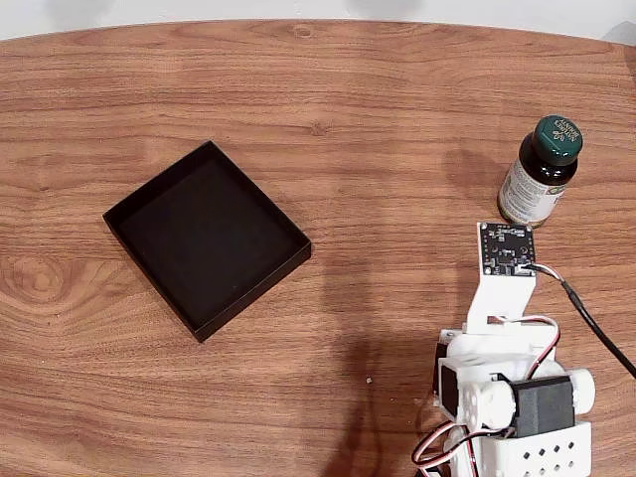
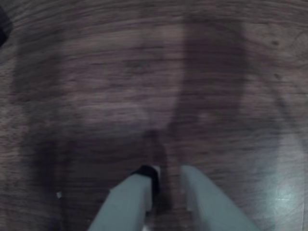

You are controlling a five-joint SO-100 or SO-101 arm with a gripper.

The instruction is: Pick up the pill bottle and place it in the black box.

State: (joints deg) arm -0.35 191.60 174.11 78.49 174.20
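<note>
Low over the wooden table [image 1: 378,119], near its lower right in the fixed view, the white arm [image 1: 502,388] is folded, with a small dark circuit board [image 1: 506,248] at its top end. Just beyond and to the right of that end, the pill bottle [image 1: 542,171] is seen upright on the wood, apart from the arm, its green cap on. Well off to the left of the arm, the black box [image 1: 208,238] is set at an angle, nothing inside it. From the wrist view, the gripper [image 2: 168,174] is shown over bare, blurred wood grain, its two pale fingers [image 2: 204,197] parted by a narrow gap with nothing held between them
</note>
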